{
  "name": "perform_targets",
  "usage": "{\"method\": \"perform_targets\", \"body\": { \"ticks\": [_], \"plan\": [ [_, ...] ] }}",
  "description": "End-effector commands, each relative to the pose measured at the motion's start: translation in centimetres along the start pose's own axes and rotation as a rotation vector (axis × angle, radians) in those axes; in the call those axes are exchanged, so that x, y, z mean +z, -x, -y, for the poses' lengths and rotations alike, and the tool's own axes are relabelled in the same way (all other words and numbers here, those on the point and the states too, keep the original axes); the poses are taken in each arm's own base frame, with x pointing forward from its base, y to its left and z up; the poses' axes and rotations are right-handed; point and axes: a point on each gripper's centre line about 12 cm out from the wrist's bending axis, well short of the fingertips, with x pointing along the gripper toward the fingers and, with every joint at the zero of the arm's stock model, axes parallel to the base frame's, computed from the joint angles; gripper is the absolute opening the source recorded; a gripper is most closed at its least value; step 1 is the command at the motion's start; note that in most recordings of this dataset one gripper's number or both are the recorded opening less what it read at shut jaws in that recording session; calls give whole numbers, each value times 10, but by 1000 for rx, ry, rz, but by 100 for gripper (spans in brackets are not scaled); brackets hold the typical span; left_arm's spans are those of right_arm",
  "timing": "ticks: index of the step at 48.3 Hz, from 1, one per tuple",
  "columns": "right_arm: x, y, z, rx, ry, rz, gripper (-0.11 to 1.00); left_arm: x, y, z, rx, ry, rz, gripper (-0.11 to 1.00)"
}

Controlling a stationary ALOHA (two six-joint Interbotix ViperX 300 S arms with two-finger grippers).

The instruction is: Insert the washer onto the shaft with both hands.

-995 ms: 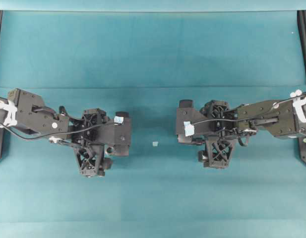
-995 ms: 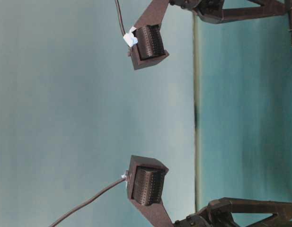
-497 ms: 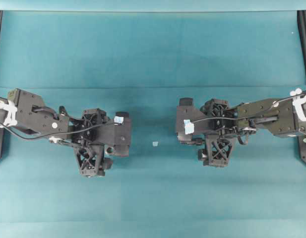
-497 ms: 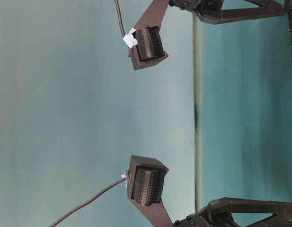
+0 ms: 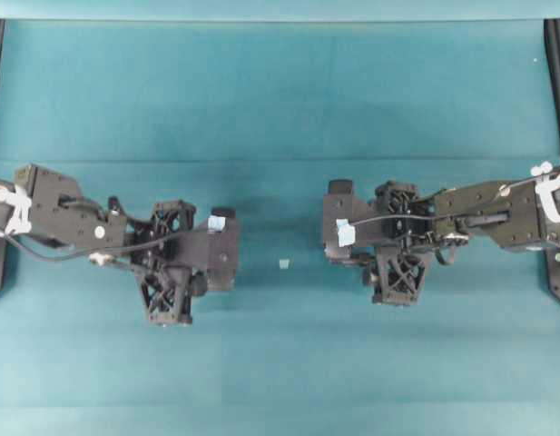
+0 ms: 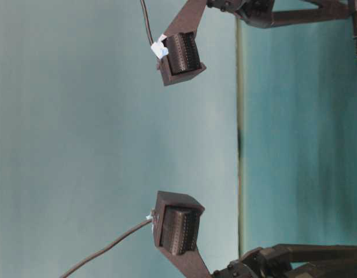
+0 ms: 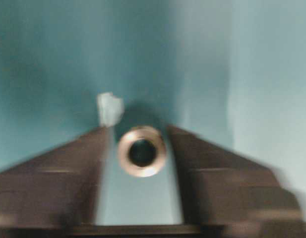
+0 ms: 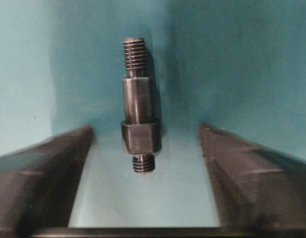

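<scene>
Open room: I see bare teal cloth [image 5: 280, 91] across the whole upper half of the overhead frame and along the bottom; black rails [image 5: 557, 82] close off the far left and far right edges.
Middle gap: a clear strip of cloth lies between my two arms at frame centre, with only a tiny pale scrap [image 5: 284, 263] in it.
Left gripper: my left gripper [image 7: 138, 148] sits left of centre in the overhead view; in its wrist view the jaws stand apart, one dark finger [image 7: 58, 168] on each side of the frame.
Washer: the washer [image 7: 141, 151] lies flat on the cloth right between those fingers, hole facing the camera, close to both but I can't tell if either touches; the picture is blurred.
Left obstacle: a pale scrap [image 7: 109, 108] sits just above the left finger's tip, upper left of the ring.
Right gripper: my right gripper [image 8: 148, 148] sits right of centre overhead; its jaws are spread wide, fingers [image 8: 242, 163] at the lower corners of the wrist frame.
Shaft: the shaft [image 8: 138, 106] lies between them, running up the frame, threaded end at top, hex collar low, well clear of both fingers.
Table-level view: both wrist camera housings [image 6: 181, 52] hang above the cloth, one at top, one at bottom.
</scene>
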Motion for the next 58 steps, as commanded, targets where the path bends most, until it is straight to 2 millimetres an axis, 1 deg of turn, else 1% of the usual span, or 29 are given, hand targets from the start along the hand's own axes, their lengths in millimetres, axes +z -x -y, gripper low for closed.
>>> {"method": "perform_targets", "body": {
  "ticks": [1, 6, 8, 49, 58],
  "plan": [
    [5, 2, 2, -3, -1, 16, 17, 3, 3, 1, -2, -4, 15, 33],
    [5, 2, 5, -6, -10, 14, 2, 3, 3, 2, -2, -9, 17, 33],
    [5, 2, 7, -7, -14, 18, 0, 4, 3, 2, -3, -10, 18, 33],
    [7, 2, 0, 0, 5, 23, 0, 7, 5, 2, -4, -10, 28, 33],
    [10, 3, 0, 1, 5, 37, 0, 12, 9, 3, -4, -13, 47, 33]
  ]
}}
